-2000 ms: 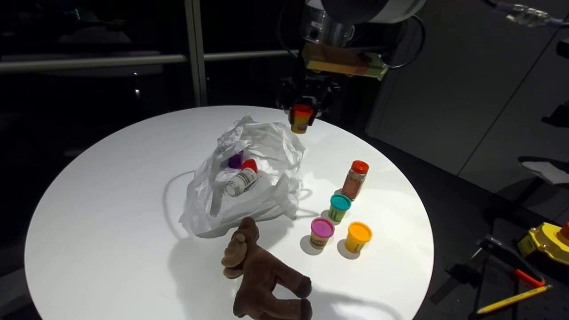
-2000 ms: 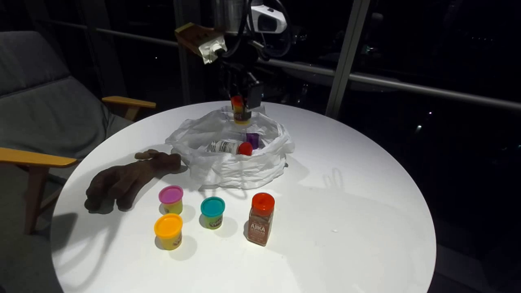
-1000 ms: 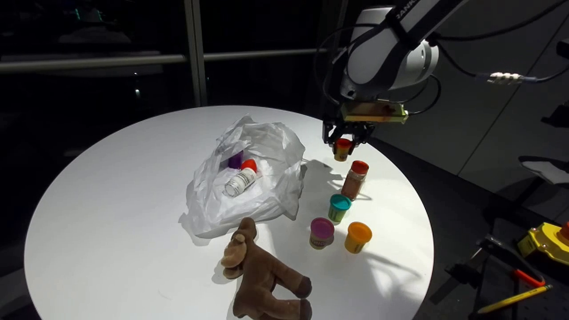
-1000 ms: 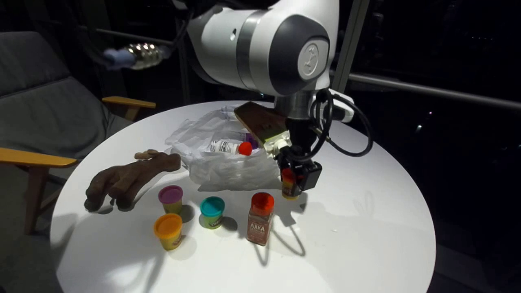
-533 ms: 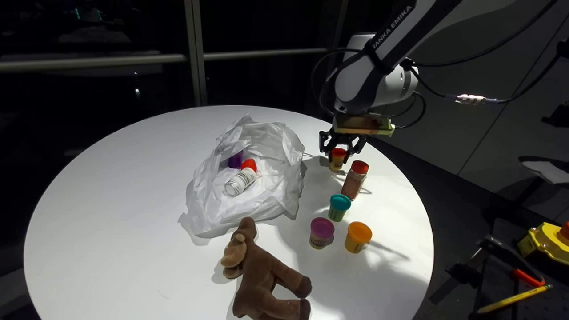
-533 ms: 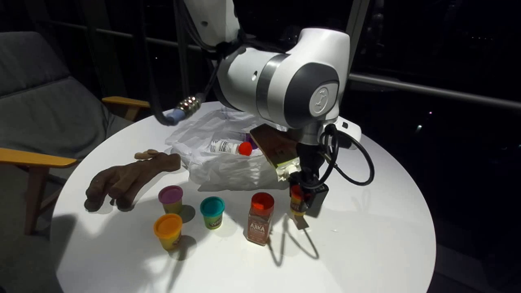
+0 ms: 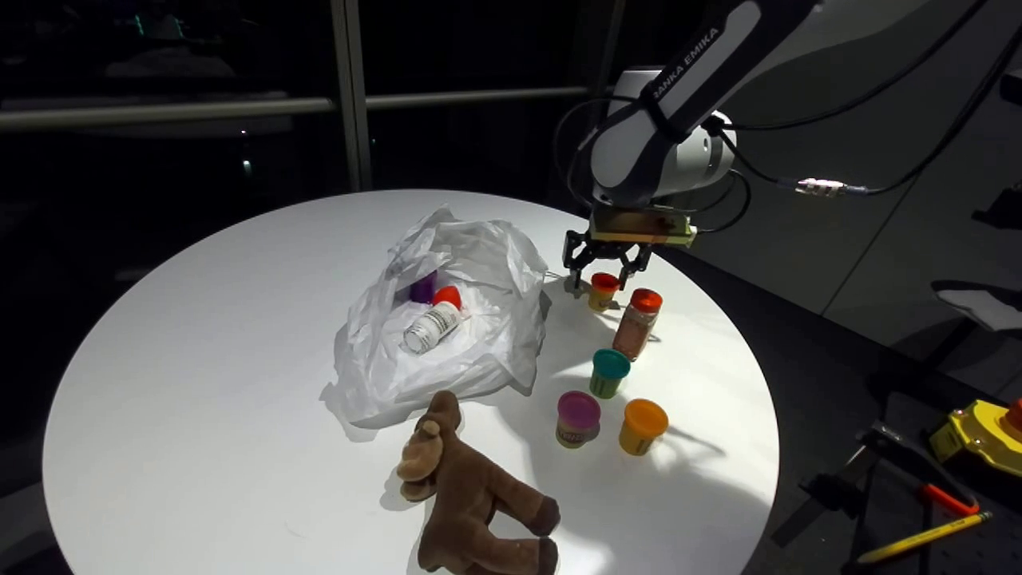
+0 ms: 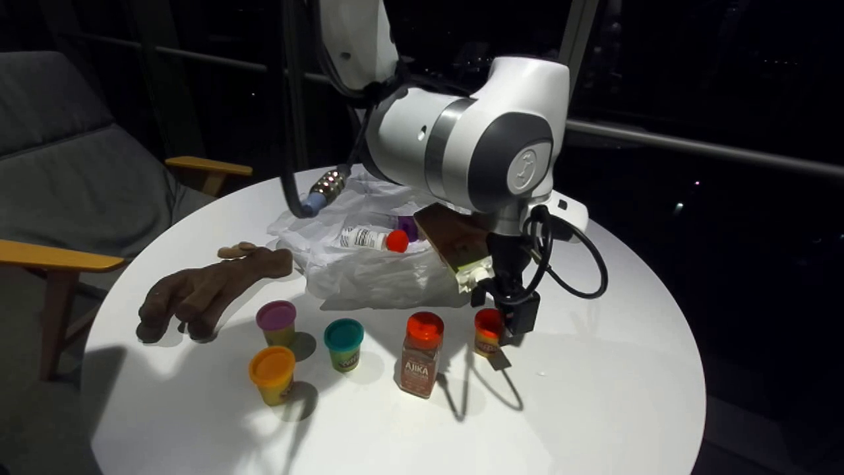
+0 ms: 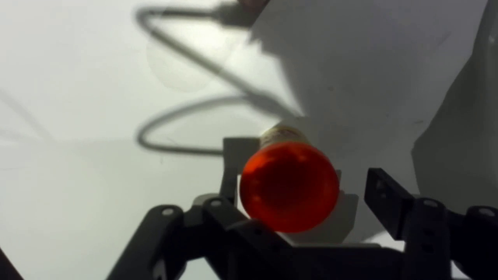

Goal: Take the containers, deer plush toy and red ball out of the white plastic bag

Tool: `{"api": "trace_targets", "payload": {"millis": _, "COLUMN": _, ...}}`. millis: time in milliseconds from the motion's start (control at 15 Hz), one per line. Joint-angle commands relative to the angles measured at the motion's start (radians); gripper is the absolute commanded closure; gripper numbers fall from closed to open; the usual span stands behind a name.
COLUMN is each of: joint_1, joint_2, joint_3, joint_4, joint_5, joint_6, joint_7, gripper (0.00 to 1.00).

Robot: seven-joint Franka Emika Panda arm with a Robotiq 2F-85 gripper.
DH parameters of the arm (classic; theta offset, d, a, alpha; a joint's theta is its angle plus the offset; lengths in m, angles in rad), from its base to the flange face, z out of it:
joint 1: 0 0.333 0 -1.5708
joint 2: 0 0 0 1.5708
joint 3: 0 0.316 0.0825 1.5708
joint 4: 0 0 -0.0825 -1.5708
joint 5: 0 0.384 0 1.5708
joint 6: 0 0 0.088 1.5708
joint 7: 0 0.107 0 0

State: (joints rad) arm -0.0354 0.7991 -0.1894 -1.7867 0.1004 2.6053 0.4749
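Red-lidded container (image 8: 487,334) on the table (image 8: 593,396), loose between jaws now parted.

A grey armchair (image 8: 59,145), round table (image 7: 200,383) and dark windows (image 7: 168,172) suggest a lounge, home or office unclear.

Round white table (image 7: 200,383), sitting near some dark windows (image 8: 712,79) with a metal rail (image 7: 176,116) across them in both exterior views. There's a grey armchair (image 8: 49,109) with wooden armrests (image 8: 59,256) next to it in an exterior view. Off to the side you've got a yellow pencil (image 7: 924,538) just beside a black-and-orange tool (image 7: 950,499), plus what's probably a yellow tape measure (image 7: 978,439), but it's cut off.
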Motion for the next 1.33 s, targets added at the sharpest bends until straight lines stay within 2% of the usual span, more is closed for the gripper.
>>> {"api": "trace_targets", "payload": {"millis": 0, "joint_1": 0.080, "joint_2": -0.121, "joint_3": -0.024, "joint_4": -0.074, "joint_5": -0.025, "joint_6": 0.039, "joint_7": 0.007, "gripper": 0.00}}
{"api": "trace_targets", "payload": {"millis": 267, "joint_1": 0.172, "joint_2": -0.240, "joint_3": 0.009, "joint_4": -0.122, "joint_5": -0.033, "joint_6": -0.007, "joint_7": 0.041, "gripper": 0.00}}
{"api": "trace_targets", "payload": {"millis": 533, "joint_1": 0.214, "joint_2": -0.249, "joint_3": 0.070, "joint_4": -0.092, "joint_5": -0.008, "joint_6": -0.018, "joint_7": 0.060, "gripper": 0.00}}
{"api": "trace_targets", "payload": {"millis": 733, "joint_1": 0.205, "joint_2": -0.208, "joint_3": 0.124, "joint_4": -0.048, "joint_5": 0.025, "joint_6": -0.026, "joint_7": 0.043, "gripper": 0.00}}
{"api": "trace_targets", "payload": {"millis": 933, "joint_1": 0.198, "joint_2": -0.133, "joint_3": 0.150, "joint_4": 0.021, "joint_5": 0.060, "joint_6": -0.046, "joint_7": 0.053, "gripper": 0.00}}
{"api": "trace_targets", "payload": {"millis": 1267, "joint_1": 0.214, "joint_2": 0.028, "joint_3": 0.149, "joint_4": 0.184, "joint_5": 0.089, "joint_6": -0.084, "joint_7": 0.098, "gripper": 0.00}}
